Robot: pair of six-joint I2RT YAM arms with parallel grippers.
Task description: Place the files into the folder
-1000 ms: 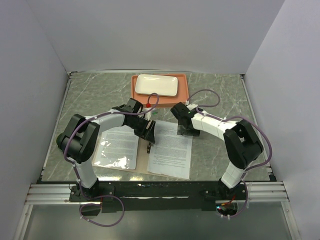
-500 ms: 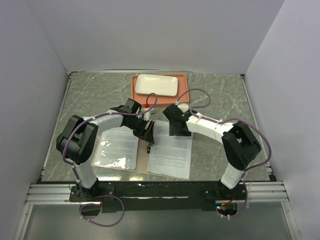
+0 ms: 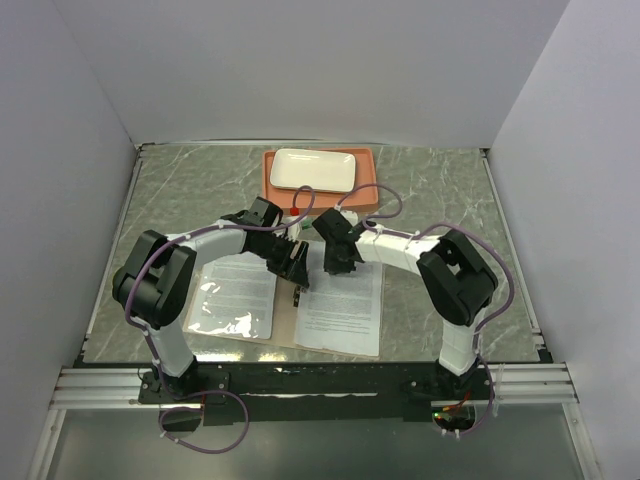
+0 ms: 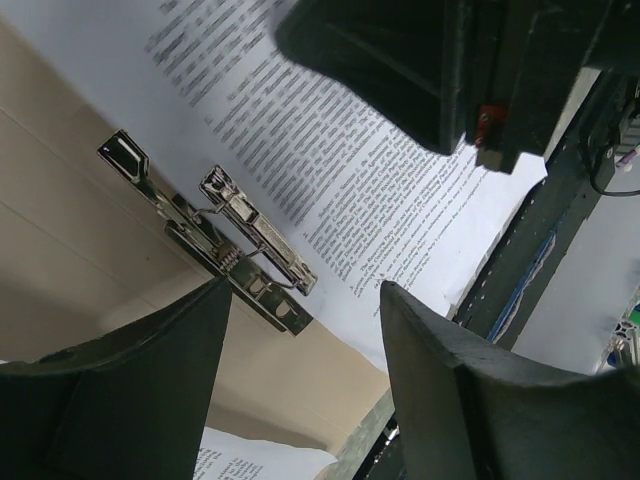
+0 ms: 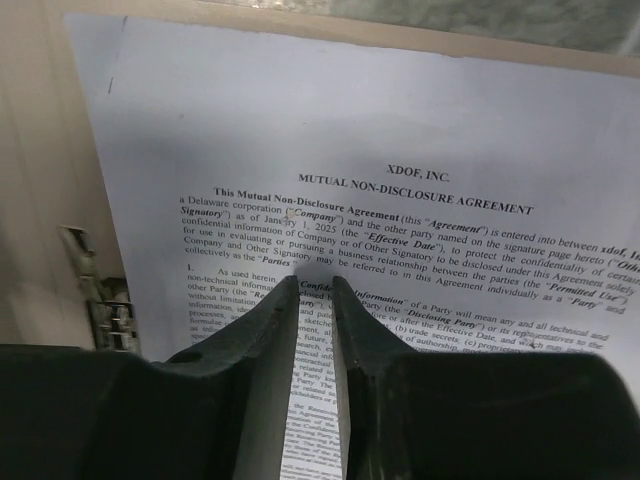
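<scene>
The tan folder [image 3: 287,325] lies open on the table. One file [image 3: 235,295] lies on its left half under glossy plastic. The other file [image 3: 343,305] lies on its right half, next to the metal clip [image 3: 298,296]. My left gripper [image 3: 298,268] is open and empty just behind the clip. In the left wrist view its jaws [image 4: 305,290] stand wide apart above the clip [image 4: 215,235] and the sheet [image 4: 380,190]. My right gripper [image 3: 333,266] is beside it. In the right wrist view it [image 5: 315,280] is almost shut, tips on the printed sheet [image 5: 400,130], with the clip [image 5: 105,300] to the left.
An orange tray [image 3: 370,185] holding a white rectangular plate [image 3: 313,170] stands just behind both grippers. The green marbled table [image 3: 450,200] is walled in at the left, back and right. The two grippers are close together, the left at the folder's spine and the right over the right sheet.
My right gripper has moved left across the right sheet toward the clip and the left gripper. The left arm has stayed in place.
</scene>
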